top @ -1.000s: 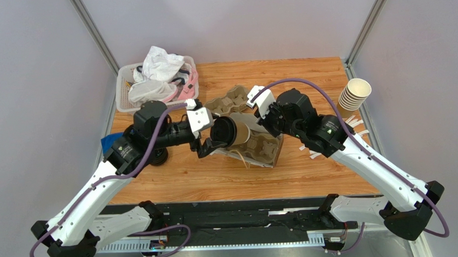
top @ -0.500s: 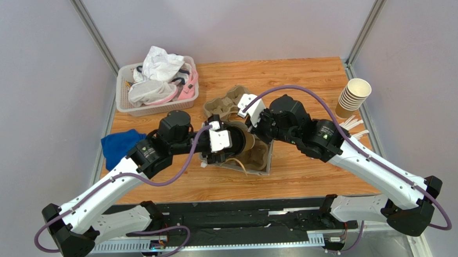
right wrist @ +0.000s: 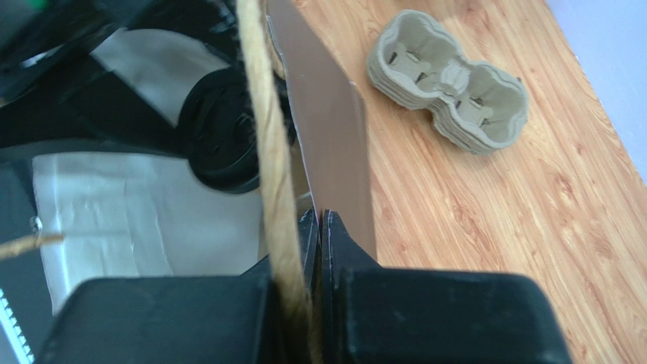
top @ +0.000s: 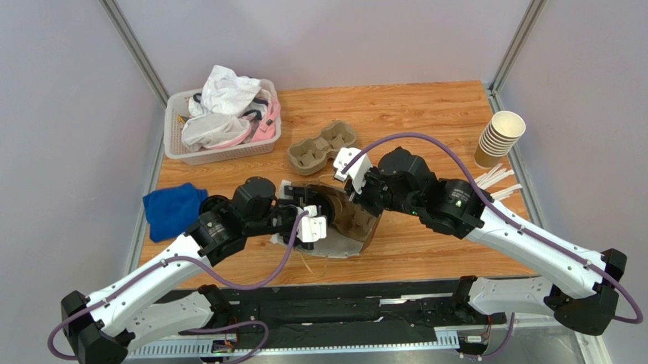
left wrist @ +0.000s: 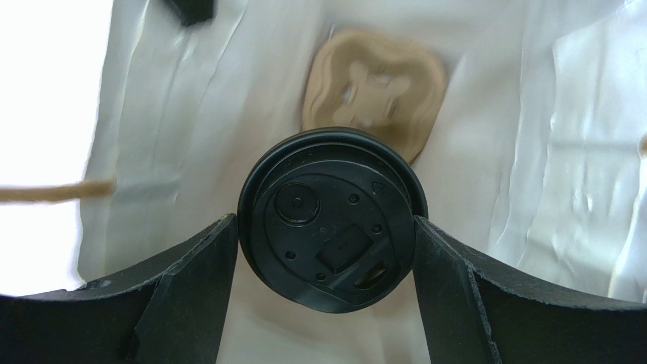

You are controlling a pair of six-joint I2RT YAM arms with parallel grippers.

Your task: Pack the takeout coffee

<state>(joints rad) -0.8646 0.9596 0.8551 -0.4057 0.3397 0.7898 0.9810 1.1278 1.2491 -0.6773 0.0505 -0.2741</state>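
Observation:
The takeout coffee shows in the left wrist view as a round black lid [left wrist: 332,220]; its tan cup is hidden behind the lid. My left gripper [left wrist: 323,227] is shut on it, one finger on each side, and holds it inside a brown paper bag [top: 356,226] with a white lining [left wrist: 516,152]. A tan cup carrier [left wrist: 373,85] lies at the bag's bottom. My right gripper [right wrist: 320,216] is shut on the bag's brown wall [right wrist: 326,136] next to its twine handle [right wrist: 266,152]. The lid [right wrist: 224,140] shows inside the bag there too.
A stack of tan cup carriers [top: 323,146] lies behind the bag. A white basket of cloths [top: 220,121] stands at the back left. A blue cloth [top: 173,208] lies at the left. Stacked lidless cups [top: 500,138] and white sticks [top: 498,181] are at the right edge.
My left gripper has lowered the coffee into the bag's mouth. The bag has shifted toward the near edge, with the right gripper still on its wall.

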